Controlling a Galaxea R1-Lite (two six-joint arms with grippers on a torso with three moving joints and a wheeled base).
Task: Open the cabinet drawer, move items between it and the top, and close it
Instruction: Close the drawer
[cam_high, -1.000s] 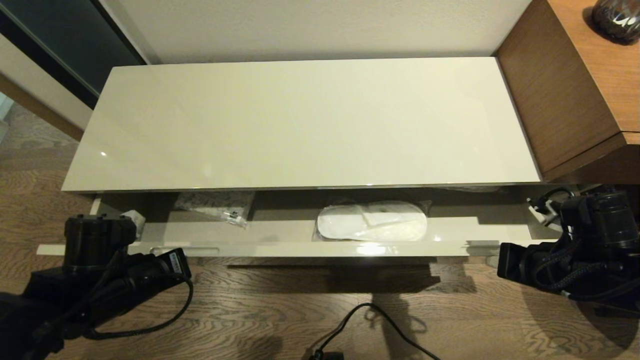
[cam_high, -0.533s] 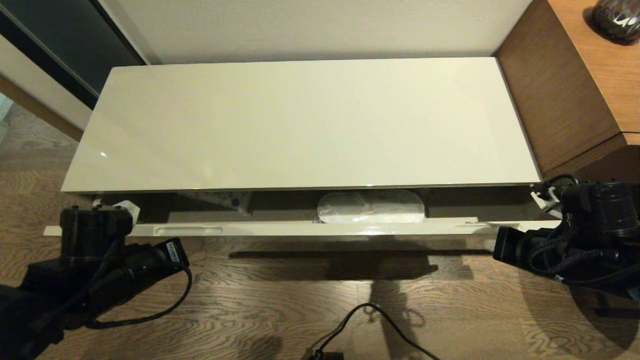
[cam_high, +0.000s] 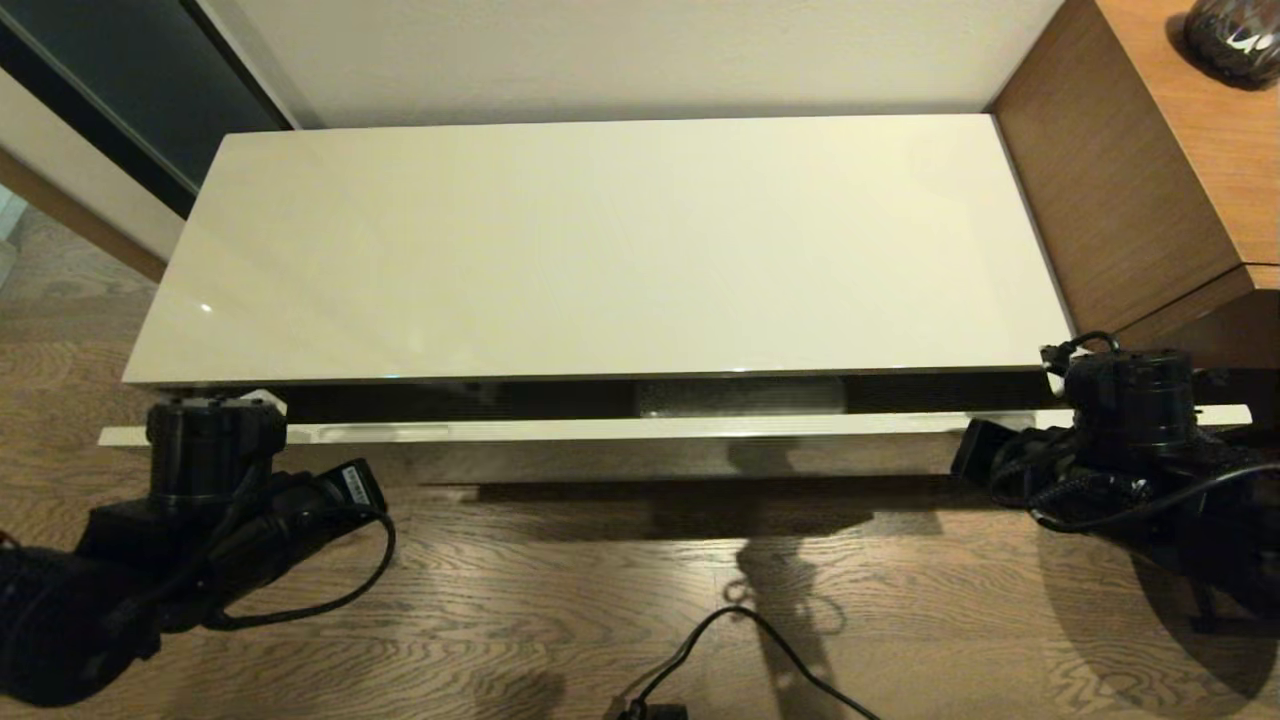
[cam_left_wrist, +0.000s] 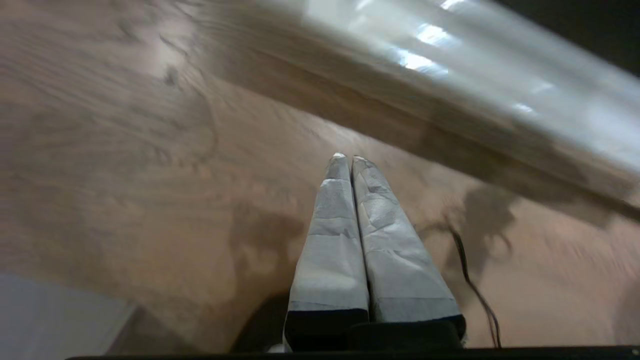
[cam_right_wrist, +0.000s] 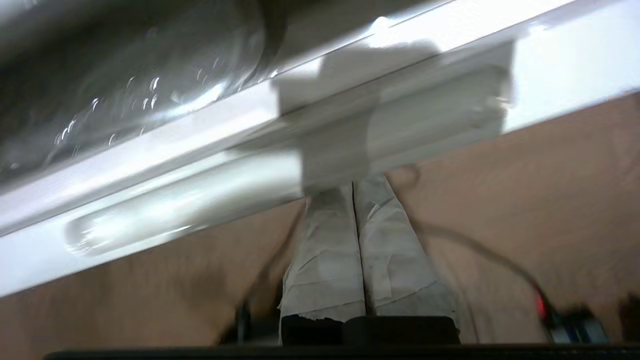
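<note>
The cabinet drawer (cam_high: 640, 428) stands out from the cabinet by only a narrow gap under the top (cam_high: 600, 250). In that gap a sliver of the wrapped slippers (cam_high: 740, 396) shows; their crinkly wrap (cam_right_wrist: 150, 95) glints in the right wrist view. My left arm (cam_high: 215, 450) is at the drawer's left end, and its gripper (cam_left_wrist: 348, 159) is shut and empty, pointing at the floor below the drawer front (cam_left_wrist: 450, 65). My right arm (cam_high: 1130, 400) is at the right end. Its gripper (cam_right_wrist: 352, 186) is shut, tips against the drawer front beside a recessed pull (cam_right_wrist: 175, 210).
A taller brown wood desk (cam_high: 1150, 180) adjoins the cabinet on the right, with a dark vase (cam_high: 1235, 35) on it. A black cable (cam_high: 740, 640) lies on the wooden floor in front. A dark panel (cam_high: 120, 90) stands at the back left.
The drawer has slid inward from well open to a narrow gap. Both arms moved toward the cabinet with it. The slippers are nearly covered and the patterned packet is hidden.
</note>
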